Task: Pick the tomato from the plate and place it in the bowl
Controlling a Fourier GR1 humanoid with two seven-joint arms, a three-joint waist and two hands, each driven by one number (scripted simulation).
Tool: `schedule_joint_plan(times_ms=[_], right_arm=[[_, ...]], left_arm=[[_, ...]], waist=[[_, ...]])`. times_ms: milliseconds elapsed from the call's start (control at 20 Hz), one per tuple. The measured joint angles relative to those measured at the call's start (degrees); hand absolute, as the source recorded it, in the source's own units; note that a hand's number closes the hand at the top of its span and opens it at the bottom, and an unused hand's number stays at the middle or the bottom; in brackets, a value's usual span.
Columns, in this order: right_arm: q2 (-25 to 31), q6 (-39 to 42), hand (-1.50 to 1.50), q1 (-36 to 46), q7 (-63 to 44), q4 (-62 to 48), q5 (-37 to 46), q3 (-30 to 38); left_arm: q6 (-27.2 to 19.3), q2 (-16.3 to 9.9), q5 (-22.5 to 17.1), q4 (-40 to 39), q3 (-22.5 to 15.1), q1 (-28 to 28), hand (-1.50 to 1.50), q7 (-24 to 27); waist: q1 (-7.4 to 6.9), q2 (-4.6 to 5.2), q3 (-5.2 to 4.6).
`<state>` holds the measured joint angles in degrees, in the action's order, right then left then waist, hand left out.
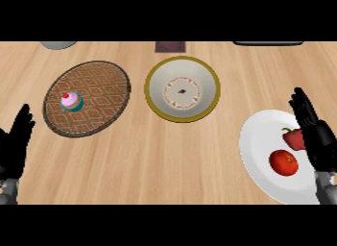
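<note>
A red tomato (283, 162) lies on a white plate (264, 139) at the right of the counter, with a red pepper (294, 138) just beyond it. My right hand (317, 139) hovers over the plate's right side, fingers straight and open, just right of the tomato and pepper. The bowl (182, 89), cream with a gold rim, stands upper centre and holds nothing. My left hand (8, 149) rests open at the left edge, fingers up.
A brown patterned round mat or plate (100, 81) lies left of the bowl with a pink cupcake (70, 101) on it. A grey object (57, 44), a dark item (170, 46) and a black one (268, 43) sit along the far edge.
</note>
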<state>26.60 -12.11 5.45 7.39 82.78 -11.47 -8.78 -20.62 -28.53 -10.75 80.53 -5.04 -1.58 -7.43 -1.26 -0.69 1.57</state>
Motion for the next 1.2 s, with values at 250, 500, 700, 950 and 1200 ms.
schedule_joint_plan(times_ms=[250, 500, 700, 950, 1200], right_arm=[[-1.61, 7.84, 1.50, -2.38, -0.74, 1.71, -4.79, -2.81], [-1.88, 1.97, -1.50, -6.56, 1.44, 1.33, -1.85, -0.60], [-9.74, -0.51, -1.50, -12.74, 9.98, 4.80, -7.27, 2.56], [-9.92, -0.23, -1.50, -19.84, 14.94, 13.16, -9.97, 7.44], [-3.68, -2.86, -1.50, -23.01, 5.66, 20.68, -9.05, 12.11]], left_arm=[[1.32, 3.36, -0.03, 4.60, -2.70, -2.59, 0.00, 2.01], [3.12, 7.68, -1.20, 7.12, -6.06, -4.58, 0.00, 3.98], [3.67, 9.74, -1.21, 7.22, -7.38, -5.60, 0.00, 4.98], [3.24, 12.88, 0.68, 7.93, -9.84, -5.85, 0.00, 4.94], [5.33, 12.81, 0.63, 6.57, -8.72, -6.72, 0.00, 5.72]], waist=[[1.29, 0.40, -1.08], [3.66, 0.26, -1.55], [4.04, 0.32, -1.48], [2.76, 0.46, -1.54], [2.10, 0.59, -1.62]])
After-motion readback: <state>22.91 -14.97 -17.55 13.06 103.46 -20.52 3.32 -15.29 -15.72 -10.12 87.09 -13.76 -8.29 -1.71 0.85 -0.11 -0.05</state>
